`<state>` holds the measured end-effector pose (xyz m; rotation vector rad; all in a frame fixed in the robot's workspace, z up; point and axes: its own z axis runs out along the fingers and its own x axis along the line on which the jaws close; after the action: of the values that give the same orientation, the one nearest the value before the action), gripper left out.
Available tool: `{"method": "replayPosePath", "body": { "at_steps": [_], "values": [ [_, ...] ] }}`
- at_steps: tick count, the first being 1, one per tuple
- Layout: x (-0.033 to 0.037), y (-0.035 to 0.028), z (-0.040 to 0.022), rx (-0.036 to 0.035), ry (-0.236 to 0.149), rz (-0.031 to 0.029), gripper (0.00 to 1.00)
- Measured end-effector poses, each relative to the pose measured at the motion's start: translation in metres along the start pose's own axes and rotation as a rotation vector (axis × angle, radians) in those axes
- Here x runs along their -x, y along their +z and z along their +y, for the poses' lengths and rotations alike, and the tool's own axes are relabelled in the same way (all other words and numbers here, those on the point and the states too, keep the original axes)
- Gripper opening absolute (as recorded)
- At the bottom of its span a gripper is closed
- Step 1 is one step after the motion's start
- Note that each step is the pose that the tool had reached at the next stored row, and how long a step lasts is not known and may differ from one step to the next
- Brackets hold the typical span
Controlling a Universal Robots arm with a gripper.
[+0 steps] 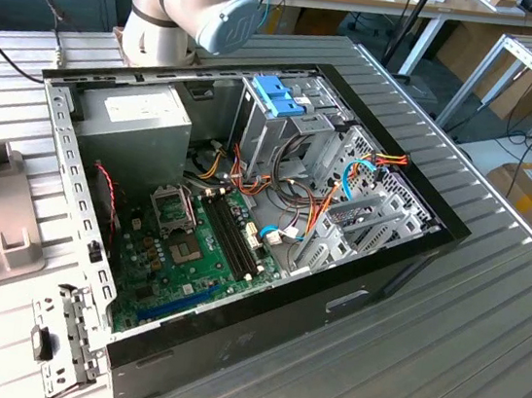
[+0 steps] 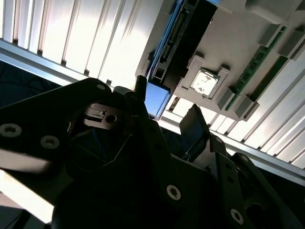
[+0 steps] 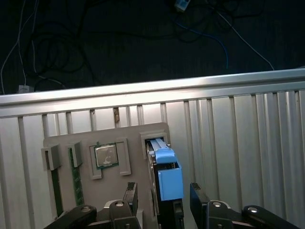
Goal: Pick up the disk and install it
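Note:
The disk (image 3: 169, 183) stands on edge in a slot of a grey holder block (image 3: 71, 143), its bright blue carrier tab pointing toward the camera. In the second wrist view the disk's dark body (image 2: 188, 38) runs away from the blue tab. My gripper (image 3: 164, 198) is open and sits right at that tab. One black finger (image 3: 131, 193) stands on each side of it with a small gap, so the jaws straddle the tab without clamping it. The same straddle appears in the second wrist view, gripper (image 2: 167, 98).
The holder block also carries a processor chip (image 3: 106, 156) and memory sticks (image 3: 76, 183). The slatted table's edge (image 3: 152, 90) lies just past the block. In the exterior view the open computer case (image 1: 404, 266) holds a drive cage with a blue latch (image 1: 278, 93) and a grey power-supply box (image 1: 144, 119).

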<state>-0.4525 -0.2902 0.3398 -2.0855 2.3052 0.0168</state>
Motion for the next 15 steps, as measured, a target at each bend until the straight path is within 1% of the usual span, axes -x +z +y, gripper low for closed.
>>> {"method": "replayPosePath", "body": {
  "at_steps": [7,12,15],
  "values": [
    [0.0024,0.0014,0.0031,0.0001,0.0,0.0,0.56],
    [0.0044,0.0026,0.0041,0.0002,0.0,0.0001,0.56],
    [0.0044,0.0049,0.0048,0.0,0.0,0.0,0.56]
  ]
}}
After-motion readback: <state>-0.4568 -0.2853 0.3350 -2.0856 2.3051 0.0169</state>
